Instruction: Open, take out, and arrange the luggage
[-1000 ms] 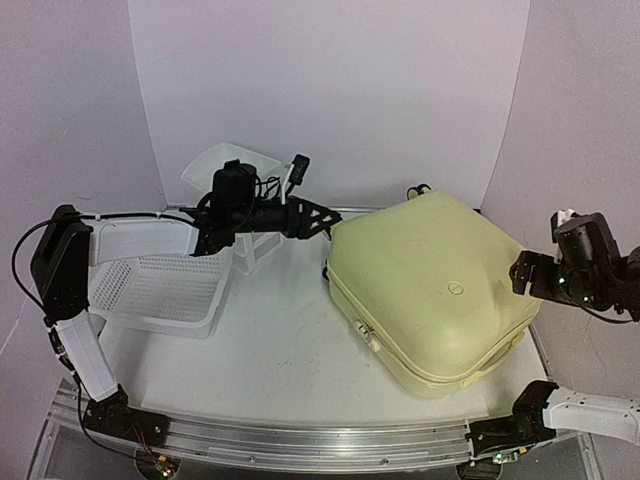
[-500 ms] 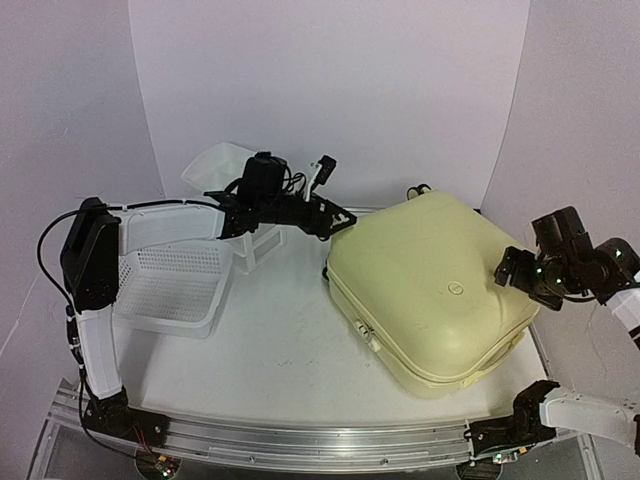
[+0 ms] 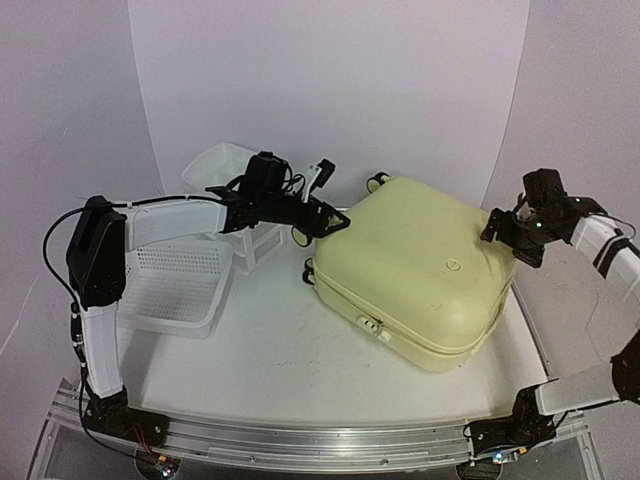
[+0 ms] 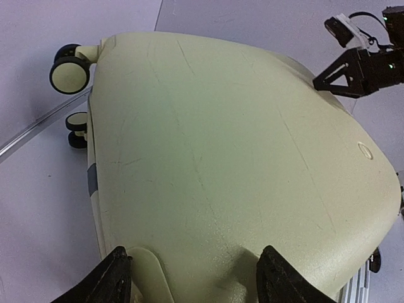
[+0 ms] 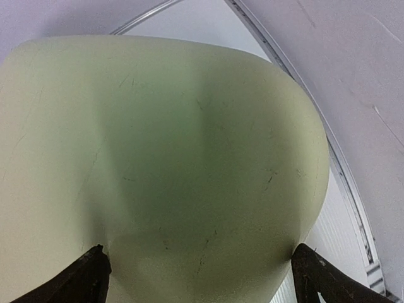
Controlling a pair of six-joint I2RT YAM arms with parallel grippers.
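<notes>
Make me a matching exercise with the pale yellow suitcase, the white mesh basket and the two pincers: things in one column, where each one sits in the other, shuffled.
Things
1. pale yellow hard-shell suitcase
2. white mesh plastic basket
3. left pincer
4. right pincer

Places
A. open, at the suitcase's right-hand corner
B. on the left of the table, beside the left arm
C. lying shut, from the centre to the right of the table
D. open, at the suitcase's far left corner, near the wheels

Pairs: 1-C, 2-B, 3-D, 4-A
</notes>
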